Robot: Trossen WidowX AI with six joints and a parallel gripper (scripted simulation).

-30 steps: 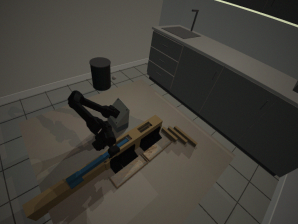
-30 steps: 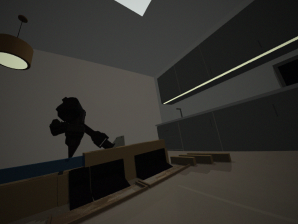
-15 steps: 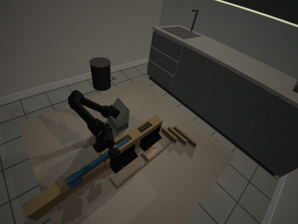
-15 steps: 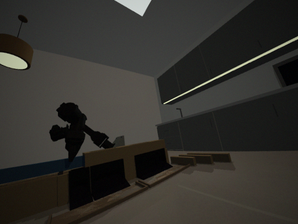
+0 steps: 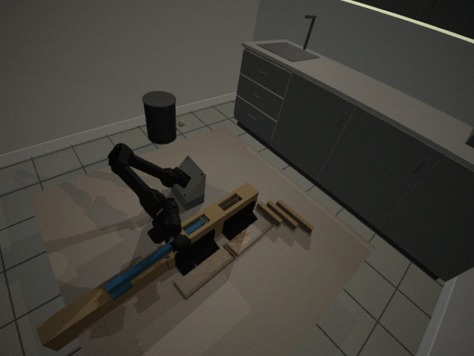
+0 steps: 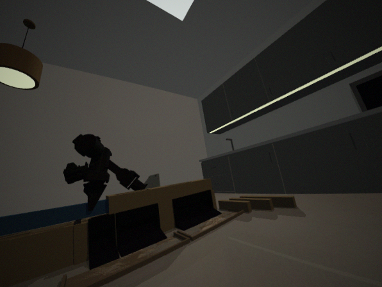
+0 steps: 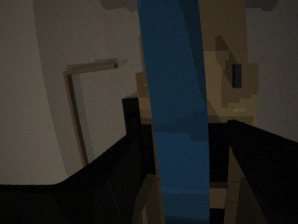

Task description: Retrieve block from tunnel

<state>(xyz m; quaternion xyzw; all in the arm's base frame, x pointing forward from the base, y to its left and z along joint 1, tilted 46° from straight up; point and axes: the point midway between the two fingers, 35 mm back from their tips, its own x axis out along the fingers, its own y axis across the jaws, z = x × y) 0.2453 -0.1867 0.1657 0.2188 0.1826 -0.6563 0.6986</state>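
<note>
- One black six-joint arm [image 5: 133, 184] [image 6: 100, 163] shows in the top view, its one black parallel-jaw gripper [image 5: 171, 243] [image 6: 91, 206] [image 7: 184, 131] down at one long blue bar-shaped handle [image 5: 143, 263] [image 6: 48, 215] [image 7: 176, 75]. The handle runs from one tan straight-sided tunnel [image 5: 215, 214] [image 6: 165, 208], which has two openings in its top. Two black panels [image 5: 239, 222] lean at the tunnel's side. Three loose tan rectangular rods [image 5: 282, 215] [image 6: 258, 204] lie near its far end, and one dark round bin [image 5: 161, 119] stands beyond the arm.
- In the exterior view, the one gripper points down at the handle, just outside the tunnel's near end. The three rods rest on the rug, and one round brown lamp [image 6: 24, 62] hangs above.
- In the wrist view, two black fingers stand apart, one on each side of the one blue handle, with a gap at both sides; nothing is clamped. The small block cannot be made out in any view.
</note>
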